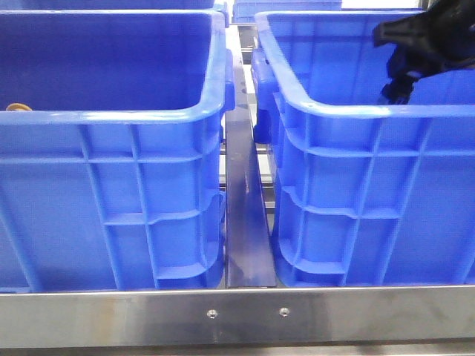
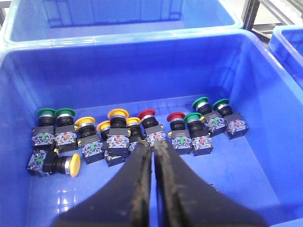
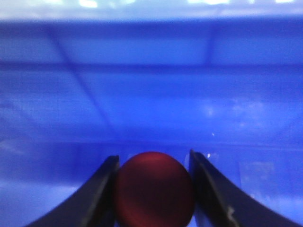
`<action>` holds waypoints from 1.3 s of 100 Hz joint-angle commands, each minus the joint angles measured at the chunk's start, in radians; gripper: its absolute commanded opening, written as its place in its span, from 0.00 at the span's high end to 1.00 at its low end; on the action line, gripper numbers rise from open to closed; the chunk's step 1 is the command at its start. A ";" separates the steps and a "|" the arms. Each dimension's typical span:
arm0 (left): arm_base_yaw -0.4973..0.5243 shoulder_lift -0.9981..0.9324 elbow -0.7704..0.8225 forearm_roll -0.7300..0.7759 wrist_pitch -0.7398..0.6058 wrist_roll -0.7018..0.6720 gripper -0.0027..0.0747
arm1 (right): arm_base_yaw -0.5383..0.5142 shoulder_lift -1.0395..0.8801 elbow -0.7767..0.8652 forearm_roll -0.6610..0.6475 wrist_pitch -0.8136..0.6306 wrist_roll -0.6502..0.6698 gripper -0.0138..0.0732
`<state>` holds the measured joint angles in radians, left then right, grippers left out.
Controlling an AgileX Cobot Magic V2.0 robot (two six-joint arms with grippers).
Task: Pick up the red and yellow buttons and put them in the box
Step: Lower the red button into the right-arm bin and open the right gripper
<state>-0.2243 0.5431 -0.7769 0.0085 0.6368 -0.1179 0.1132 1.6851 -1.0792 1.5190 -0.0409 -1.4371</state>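
Observation:
My right gripper [image 3: 152, 163] is shut on a dark red domed button [image 3: 154, 189] and holds it inside a blue box [image 3: 151, 94]. In the front view the right arm [image 1: 415, 41] reaches down into the right box [image 1: 356, 111]. My left gripper [image 2: 154, 144] is shut and empty, hovering over a row of buttons on the floor of another blue crate [image 2: 142, 66]. The row includes red-capped buttons [image 2: 147, 114] and yellow-capped buttons [image 2: 118, 114]. One yellow button [image 2: 74, 164] lies on its side. The left gripper is not in the front view.
Several green-capped buttons [image 2: 47, 113] stand at both ends of the row. Two blue crates stand side by side in the front view, the left one [image 1: 111, 115] beside a metal rail [image 1: 245, 222]. A steel table edge [image 1: 237, 315] runs along the front.

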 commanded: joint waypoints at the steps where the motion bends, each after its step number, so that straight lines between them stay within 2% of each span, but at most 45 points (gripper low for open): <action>1: 0.003 0.003 -0.025 -0.009 -0.078 -0.009 0.99 | 0.012 -0.007 -0.066 0.005 -0.027 -0.029 0.64; 13: 0.003 0.003 -0.025 -0.009 -0.078 -0.009 0.99 | 0.028 0.038 -0.102 0.005 -0.065 -0.041 0.64; 64: 0.003 0.003 -0.025 -0.009 -0.078 -0.009 0.99 | 0.052 0.111 -0.107 0.005 -0.064 -0.041 0.64; 76: 0.003 0.003 -0.025 -0.009 -0.078 -0.009 0.99 | 0.052 0.108 -0.107 0.005 -0.064 -0.041 0.54; 88: 0.003 0.003 -0.025 -0.009 -0.078 -0.009 0.99 | 0.052 0.092 -0.107 0.006 -0.064 -0.041 0.34; 100: 0.003 0.003 -0.025 -0.009 -0.078 -0.009 0.99 | 0.052 0.066 -0.107 0.007 -0.063 -0.041 0.21; 107: 0.003 0.003 -0.025 -0.009 -0.078 -0.009 0.99 | 0.052 0.051 -0.107 0.009 -0.064 -0.041 0.18; 130: 0.003 0.003 -0.025 -0.009 -0.078 -0.009 0.99 | 0.052 -0.027 -0.088 0.024 -0.064 -0.041 0.18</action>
<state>-0.2243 0.5431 -0.7769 0.0070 0.6355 -0.1179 0.1683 1.7449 -1.1566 1.5370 -0.1053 -1.4692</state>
